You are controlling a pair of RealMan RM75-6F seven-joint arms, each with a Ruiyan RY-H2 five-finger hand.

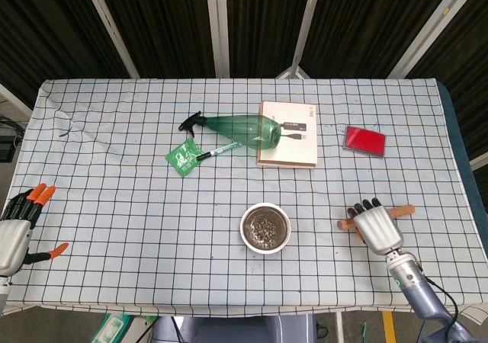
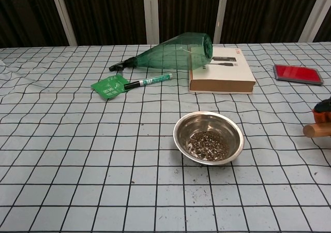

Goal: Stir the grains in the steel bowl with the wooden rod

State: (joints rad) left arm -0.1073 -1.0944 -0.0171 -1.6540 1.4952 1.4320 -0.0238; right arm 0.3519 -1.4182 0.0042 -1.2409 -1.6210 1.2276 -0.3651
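The steel bowl with dark grains in it stands near the table's front middle. To its right my right hand grips the wooden rod, which lies roughly level, its ends sticking out on both sides of the hand. In the chest view only the rod's near end and a bit of the hand show at the right edge. My left hand hangs at the table's front left corner, fingers spread, holding nothing.
A green spray bottle lies on its side against a flat box. A green packet and a marker pen lie left of it. A red case sits at the back right.
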